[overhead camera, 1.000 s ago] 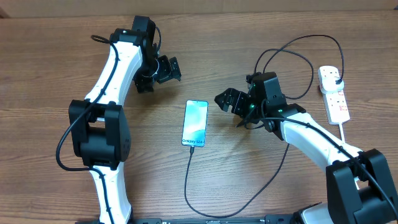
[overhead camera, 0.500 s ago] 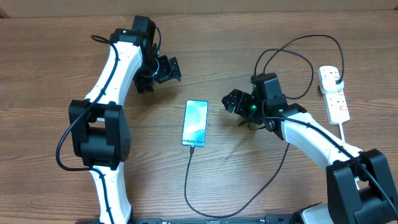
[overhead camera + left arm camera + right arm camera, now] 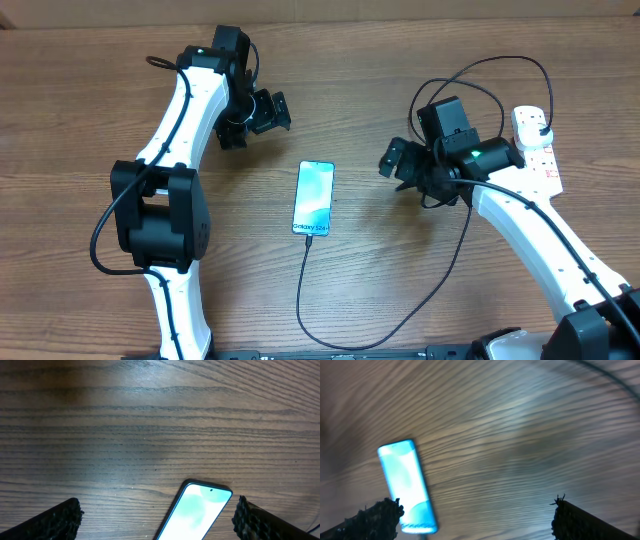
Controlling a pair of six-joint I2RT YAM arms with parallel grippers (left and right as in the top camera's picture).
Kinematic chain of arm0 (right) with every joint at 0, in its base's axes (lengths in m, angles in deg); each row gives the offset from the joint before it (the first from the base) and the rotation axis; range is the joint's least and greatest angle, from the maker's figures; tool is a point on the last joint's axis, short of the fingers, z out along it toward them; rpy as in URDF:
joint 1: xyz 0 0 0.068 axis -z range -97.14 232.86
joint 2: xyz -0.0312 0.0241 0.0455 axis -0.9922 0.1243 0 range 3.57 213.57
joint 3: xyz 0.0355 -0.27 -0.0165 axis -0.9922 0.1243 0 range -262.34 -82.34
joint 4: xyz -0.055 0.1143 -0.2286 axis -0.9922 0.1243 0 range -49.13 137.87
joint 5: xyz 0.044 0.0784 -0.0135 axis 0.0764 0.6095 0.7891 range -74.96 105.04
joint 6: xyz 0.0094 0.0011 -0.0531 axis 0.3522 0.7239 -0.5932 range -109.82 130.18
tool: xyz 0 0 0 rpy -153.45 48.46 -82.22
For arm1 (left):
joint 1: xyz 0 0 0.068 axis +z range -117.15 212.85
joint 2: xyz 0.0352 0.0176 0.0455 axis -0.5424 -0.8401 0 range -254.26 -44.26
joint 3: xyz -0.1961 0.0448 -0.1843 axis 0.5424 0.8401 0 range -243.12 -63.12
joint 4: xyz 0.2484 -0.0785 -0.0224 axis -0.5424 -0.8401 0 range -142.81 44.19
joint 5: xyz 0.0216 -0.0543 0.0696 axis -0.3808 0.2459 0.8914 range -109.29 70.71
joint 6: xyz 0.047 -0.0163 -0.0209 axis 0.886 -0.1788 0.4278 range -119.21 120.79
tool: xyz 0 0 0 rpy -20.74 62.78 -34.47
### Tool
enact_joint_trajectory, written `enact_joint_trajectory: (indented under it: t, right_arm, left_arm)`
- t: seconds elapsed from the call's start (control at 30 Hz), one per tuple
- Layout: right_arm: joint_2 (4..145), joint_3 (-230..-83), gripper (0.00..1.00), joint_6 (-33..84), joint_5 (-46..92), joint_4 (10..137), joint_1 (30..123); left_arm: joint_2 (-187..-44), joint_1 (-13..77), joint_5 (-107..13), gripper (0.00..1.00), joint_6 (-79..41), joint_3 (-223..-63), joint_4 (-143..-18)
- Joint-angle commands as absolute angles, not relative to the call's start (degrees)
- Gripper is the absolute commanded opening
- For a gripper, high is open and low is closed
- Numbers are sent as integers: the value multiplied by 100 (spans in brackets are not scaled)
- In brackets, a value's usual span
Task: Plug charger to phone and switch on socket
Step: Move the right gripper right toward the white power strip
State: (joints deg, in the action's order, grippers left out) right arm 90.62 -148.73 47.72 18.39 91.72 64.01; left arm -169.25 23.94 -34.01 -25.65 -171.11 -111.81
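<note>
Overhead only, socket (image 3: 547,176); charger (image 3: 301,285) tip touching phone (image 3: 314,197)

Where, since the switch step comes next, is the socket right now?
In the overhead view, the socket lies near the table's right edge, beside the right arm's wrist, with the charger's plug at its far end.

The phone (image 3: 314,198) lies flat near the middle of the worktop (image 3: 80,120), its long side running 12 to 6 o'clock. The charger (image 3: 301,290) meets its 6 o'clock end, then loops round by 4 o'clock up to the socket (image 3: 538,150), well apart at the phone's 2 to 3 o'clock. The left pincer (image 3: 272,112) is at the phone's 11 o'clock. The right pincer (image 3: 397,160) is at 2 o'clock, between phone and socket.
</note>
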Motion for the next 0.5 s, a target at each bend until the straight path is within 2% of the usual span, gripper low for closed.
enact_joint_trajectory:
  t: [0.0, 0.47]
  right_arm:
    - [8977, -15004, 100, 4986, 1037, 9266, 6429]
    - [8979, -15002, 100, 5083, 711, 9014, 6429]
  left_arm:
    - [-16853, 2372, -3370, 100, -2495, -17170, -11177]
    - [-16853, 2372, -3370, 100, -2495, -17170, -11177]
